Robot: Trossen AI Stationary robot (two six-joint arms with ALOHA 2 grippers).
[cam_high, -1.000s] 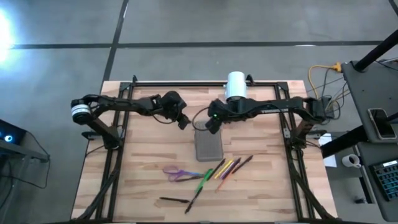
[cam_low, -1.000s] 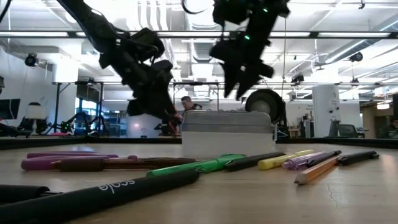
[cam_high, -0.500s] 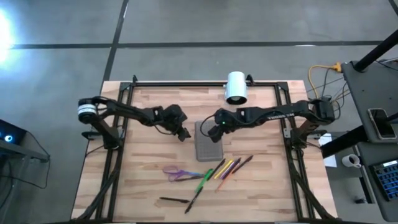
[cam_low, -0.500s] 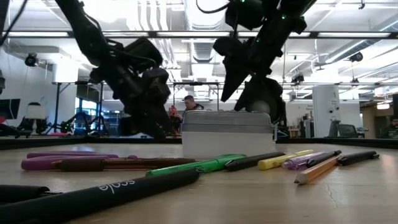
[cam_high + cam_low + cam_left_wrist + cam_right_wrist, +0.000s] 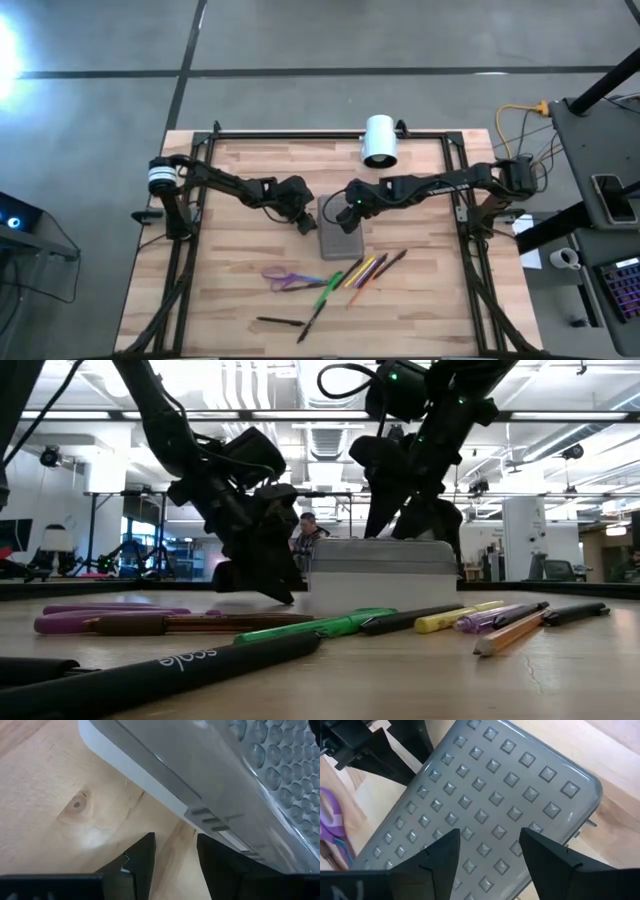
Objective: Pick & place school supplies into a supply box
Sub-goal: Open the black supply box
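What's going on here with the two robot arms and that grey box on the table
Both arms are working at the closed supply box in the middle of the wooden table. The left gripper, open, is down at the box's long side near its latch, holding nothing. The right gripper, open, hovers over the dotted lid. The pens and pencils and the purple-handled scissors lie loose on the table in front of the box; none is packed yet.

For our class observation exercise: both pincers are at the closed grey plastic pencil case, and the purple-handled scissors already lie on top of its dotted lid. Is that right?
Not quite. The purple-handled scissors lie on the wooden table, nearer the front edge than the grey plastic pencil case, as the high view shows. The dotted lid is bare. The left pincer and right pincer are at the closed case.
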